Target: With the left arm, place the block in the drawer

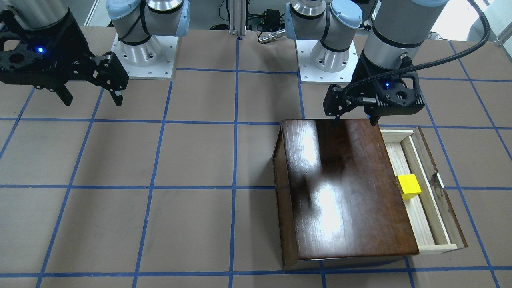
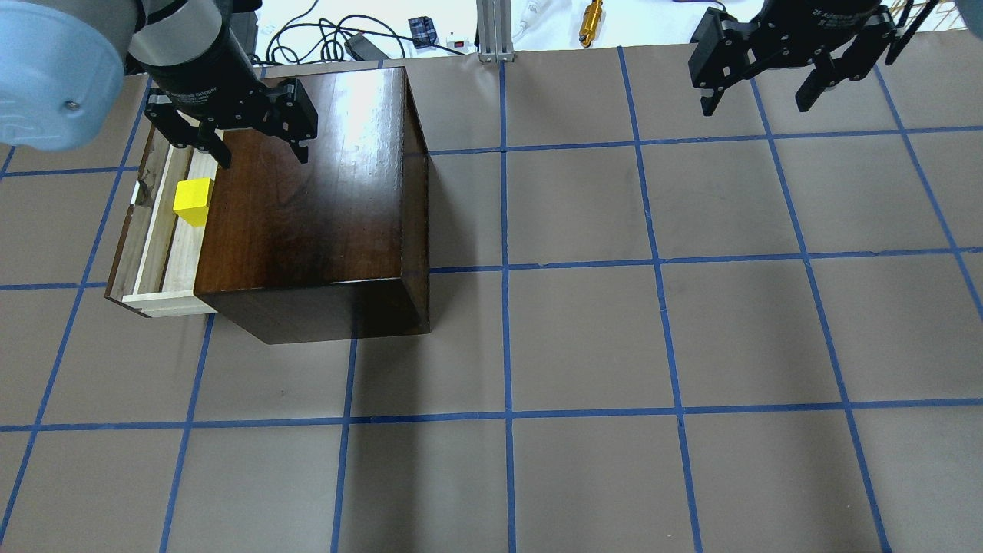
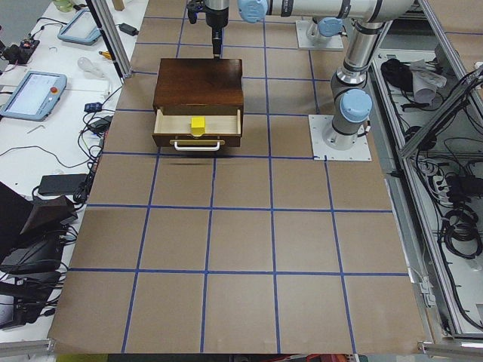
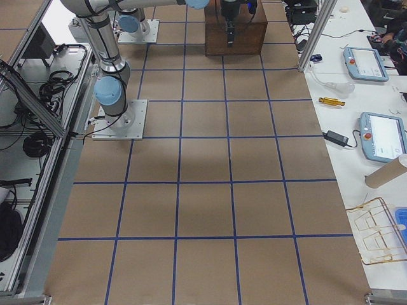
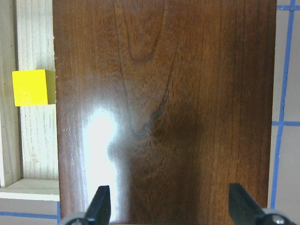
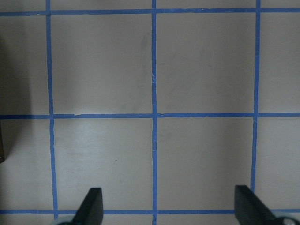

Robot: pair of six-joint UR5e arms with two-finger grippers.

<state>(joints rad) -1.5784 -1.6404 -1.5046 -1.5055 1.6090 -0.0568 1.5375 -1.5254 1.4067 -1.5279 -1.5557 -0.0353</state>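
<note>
The yellow block (image 1: 409, 187) lies in the open drawer (image 1: 428, 208), against the edge of the dark brown wooden box (image 1: 348, 188). It also shows in the overhead view (image 2: 193, 202) and the left wrist view (image 5: 33, 87). The drawer (image 2: 153, 230) sticks out of the box (image 2: 307, 200) with its white handle outward. My left gripper (image 1: 355, 119) is open and empty. It hovers over the box top near its rear edge (image 2: 261, 157), apart from the block. My right gripper (image 2: 756, 104) is open and empty, high over bare table at the far side (image 1: 93, 100).
The brown table is marked with a blue tape grid. The two arm bases (image 1: 144, 52) (image 1: 328, 56) stand at the robot's edge. Cables and a gold connector (image 2: 591, 14) lie beyond the far edge. Teach pendants (image 3: 30, 94) sit on a side bench.
</note>
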